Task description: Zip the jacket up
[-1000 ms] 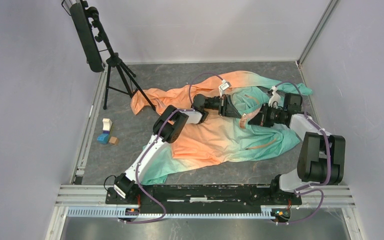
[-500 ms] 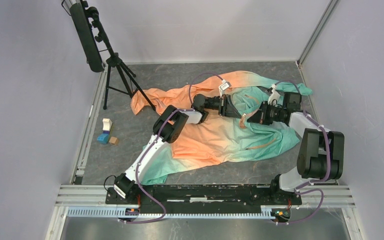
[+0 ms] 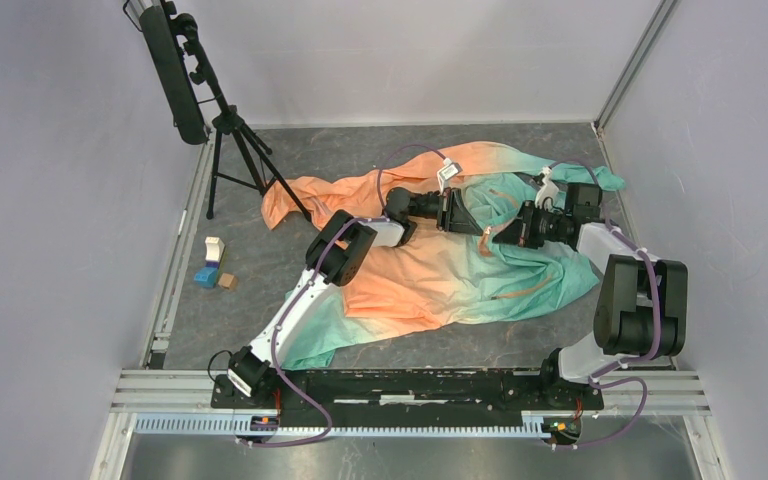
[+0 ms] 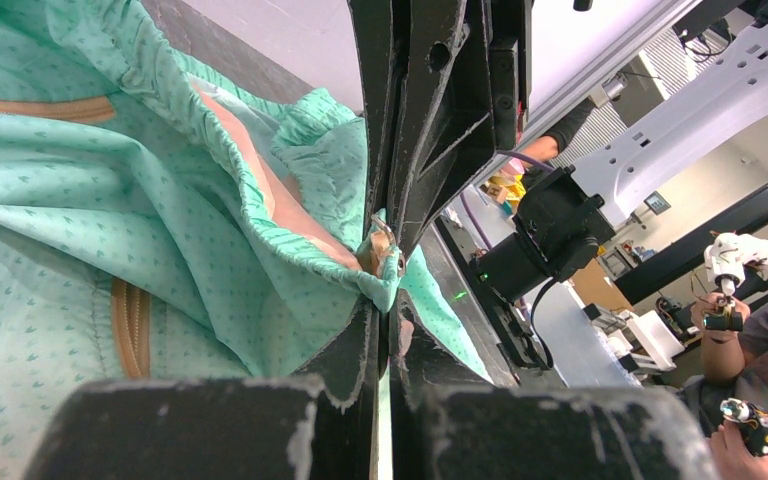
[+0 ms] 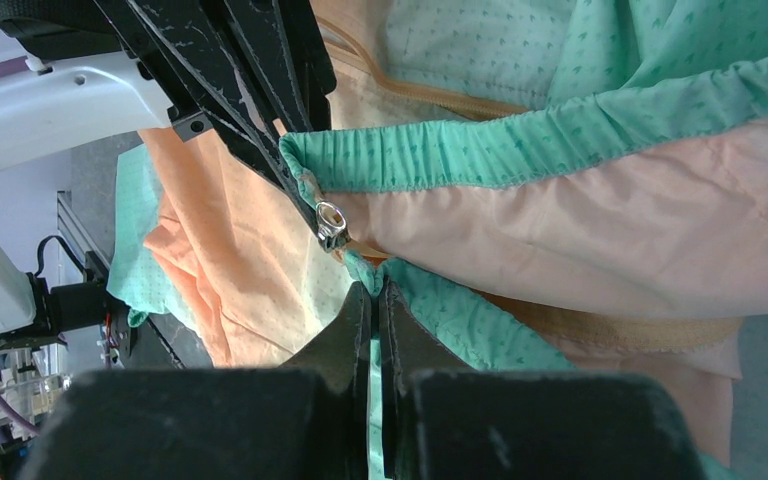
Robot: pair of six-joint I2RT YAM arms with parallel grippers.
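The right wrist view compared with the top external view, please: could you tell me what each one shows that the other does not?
Only the right wrist view shows the metal zipper slider on the gathered green edge of the jacket, right beside the tips of the left gripper. Only the top external view shows the garment's whole spread, the tripod and the coloured blocks. Both show the jacket with the left gripper and the right gripper shut on its fabric, close together.

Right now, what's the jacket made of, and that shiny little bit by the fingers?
The jacket looks like thin, matte synthetic cloth, maybe nylon: it crumples into fine folds and gathers. The zipper pull looks like polished metal: it is silvery, with bright glints.
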